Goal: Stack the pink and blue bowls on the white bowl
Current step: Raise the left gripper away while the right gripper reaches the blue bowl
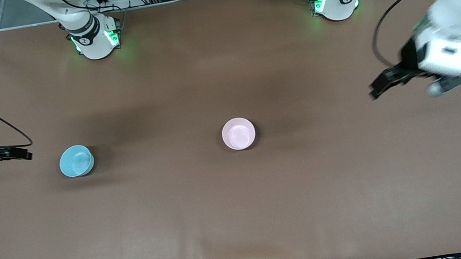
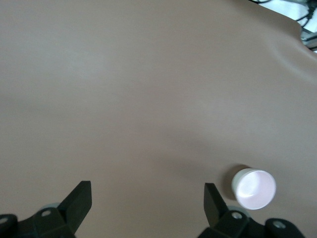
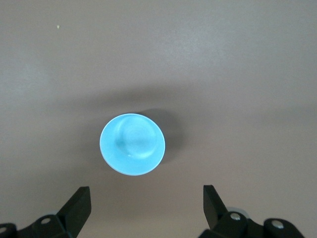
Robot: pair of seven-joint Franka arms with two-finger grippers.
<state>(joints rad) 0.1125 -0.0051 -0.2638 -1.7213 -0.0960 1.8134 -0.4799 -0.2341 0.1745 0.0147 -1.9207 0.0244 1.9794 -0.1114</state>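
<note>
On the brown worktop, two small round bowls sit upright and well apart, about equally near the front camera. Near the middle of the worktop is the pink bowl. From above its inside looks pale pink, and in the left wrist view it appears whitish pink; whether another bowl sits under it cannot be told. Toward the right arm's end of the worktop is the blue bowl, light sky blue and empty, also seen from directly above in the right wrist view.

Over the worktop near the edge at the left arm's end hangs the left claw, its fingers spread apart with nothing between them. The right claw hangs over the worktop just beside the blue bowl, toward the edge at the right arm's end. Its fingers are also spread wide and hold nothing.
</note>
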